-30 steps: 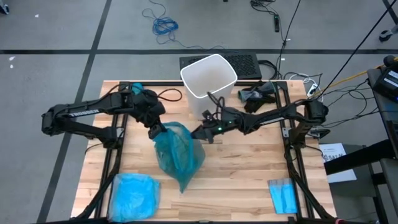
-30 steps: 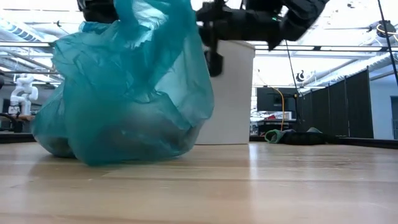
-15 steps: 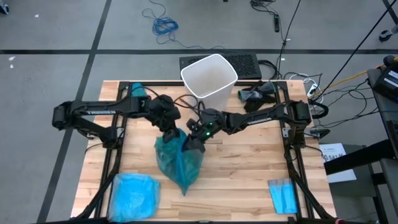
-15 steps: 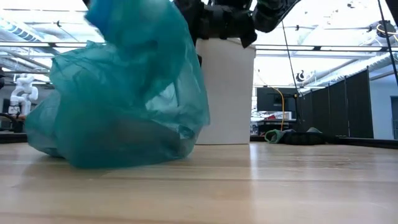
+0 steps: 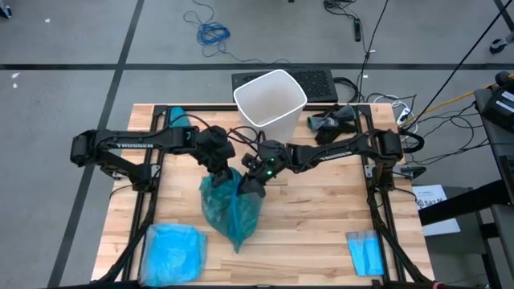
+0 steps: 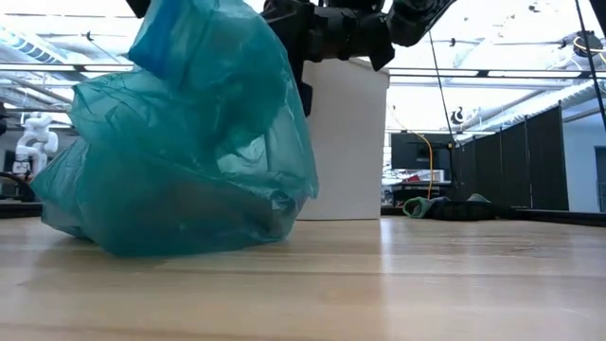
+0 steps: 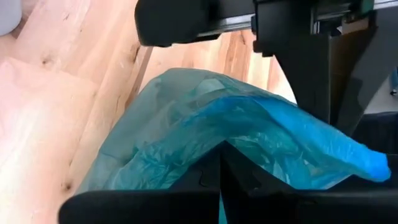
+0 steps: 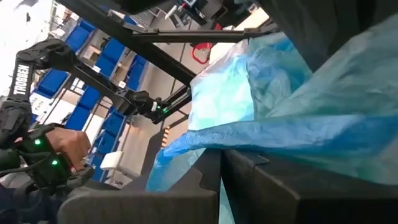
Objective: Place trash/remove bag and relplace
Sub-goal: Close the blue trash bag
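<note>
Both tools [image 5: 218,171] [image 5: 250,183] pinching bag [image 5: 230,210]

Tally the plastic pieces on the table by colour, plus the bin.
Crinkly teal-green plastic bin liner, gripped at its top by both pincers: 1
Paler sky-blue plastic bag: 1
Small flat folded blue sheet: 1
White plastic bin: 1
Total: 4

left hand [image 5: 218,170] clamped, right hand [image 5: 249,186] clamped

Left tool [image 7: 221,163] pinching teal bag [image 7: 205,124] over table [image 7: 50,112].
</note>
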{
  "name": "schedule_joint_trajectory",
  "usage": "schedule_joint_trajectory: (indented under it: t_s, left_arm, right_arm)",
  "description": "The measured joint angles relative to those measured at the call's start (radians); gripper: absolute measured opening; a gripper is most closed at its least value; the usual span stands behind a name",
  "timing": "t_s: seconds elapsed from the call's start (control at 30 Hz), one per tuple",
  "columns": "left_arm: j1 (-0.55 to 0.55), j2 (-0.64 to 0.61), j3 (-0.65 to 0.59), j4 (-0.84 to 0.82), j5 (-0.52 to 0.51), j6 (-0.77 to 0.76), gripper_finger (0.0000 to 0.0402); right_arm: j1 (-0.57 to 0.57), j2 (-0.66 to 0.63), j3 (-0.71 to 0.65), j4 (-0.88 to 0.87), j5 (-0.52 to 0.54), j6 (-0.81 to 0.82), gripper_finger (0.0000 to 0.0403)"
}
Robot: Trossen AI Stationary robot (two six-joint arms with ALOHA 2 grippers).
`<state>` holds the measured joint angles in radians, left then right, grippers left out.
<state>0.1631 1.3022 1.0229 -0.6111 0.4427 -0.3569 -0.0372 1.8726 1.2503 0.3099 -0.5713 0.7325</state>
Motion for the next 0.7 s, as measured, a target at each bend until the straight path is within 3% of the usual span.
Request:
schedule_joint_trajectory:
  t_s: [0.27, 0.43, 0.7]
  left_arm:
    - [0.0, 0.0, 0.0, -0.005, 0.001, 0.005, 0.0]
    - [0.0, 0.0, 0.0, -0.009, 0.014, 0.009, 0.0]
    - [0.0, 0.0, 0.0, -0.009, 0.017, 0.015, 0.0]
  right_arm:
    - [0.006, -0.061, -0.04, -0.054, 0.207, -0.035, 0.0]
    - [-0.001, -0.154, -0.225, 0.143, 0.307, 0.098, 0.0]
    - [-0.015, -0.249, -0.504, 0.425, 0.371, 0.294, 0.0]
